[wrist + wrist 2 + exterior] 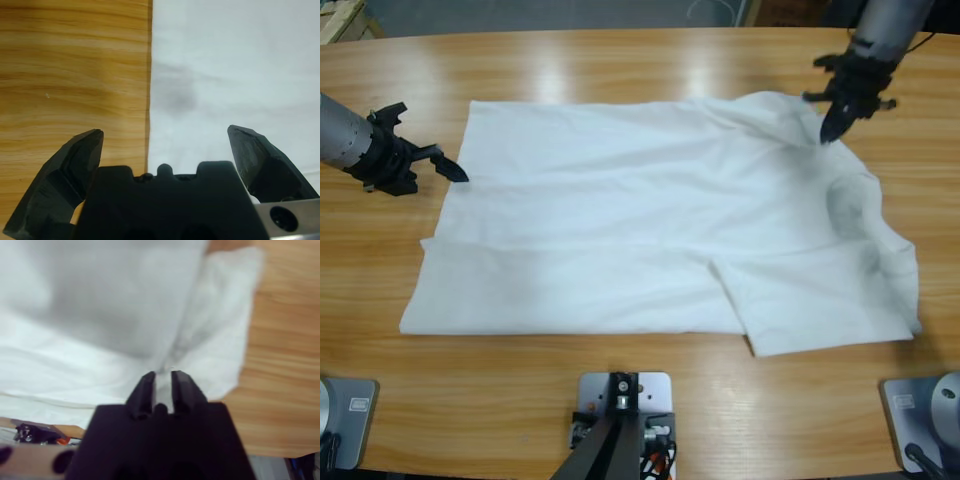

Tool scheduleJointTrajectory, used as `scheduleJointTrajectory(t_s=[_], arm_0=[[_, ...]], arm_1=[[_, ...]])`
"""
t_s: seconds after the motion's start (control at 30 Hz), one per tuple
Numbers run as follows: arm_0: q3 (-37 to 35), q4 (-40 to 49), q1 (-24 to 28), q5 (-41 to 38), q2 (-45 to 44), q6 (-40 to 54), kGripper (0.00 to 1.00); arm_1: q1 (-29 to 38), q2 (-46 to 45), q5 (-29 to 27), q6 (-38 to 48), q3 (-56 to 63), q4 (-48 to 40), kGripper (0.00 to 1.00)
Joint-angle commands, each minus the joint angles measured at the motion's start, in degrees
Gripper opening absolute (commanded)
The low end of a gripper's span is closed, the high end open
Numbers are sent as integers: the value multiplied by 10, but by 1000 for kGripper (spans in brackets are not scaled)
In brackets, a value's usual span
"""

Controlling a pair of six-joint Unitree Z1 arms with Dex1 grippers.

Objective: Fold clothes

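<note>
1. High view: white T-shirt (pixel 650 240) spread across table (pixel 620 70) centre; thin, limp, light.
2. Right gripper (pixel 832 128), upper right, hovers over shoulder fabric; left gripper (pixel 448 168) gapes empty at hem edge.

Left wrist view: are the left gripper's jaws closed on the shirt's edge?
No, the left gripper is wide open, astride the edge of the white T-shirt.

Long wooden table (pixel 620 70), light glossy grain. One white T-shirt (pixel 650 230) lies spread flat across its centre, partly folded.
</note>
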Motion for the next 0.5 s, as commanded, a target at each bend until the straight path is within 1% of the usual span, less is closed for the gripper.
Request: scheduleJointTrajectory(t_s=[0.03,0.1,0.2,0.3,0.5], arm_0=[[25,-6,-8,-6,-7,1,973],[29,-6,-11,-6,-8,1,973],[32,-6,-17,-6,-9,0,973],[32,-11,-19,-6,-6,0,973],[31,-20,-19,-6,2,0,973]], arm_1=[[-14,-14,16,9,-101,17,1000],[-30,29,35,9,-138,13,1000],[-52,93,78,13,-197,13,1000],[-68,138,122,16,-226,14,1000],[-75,163,142,15,-223,14,1000]])
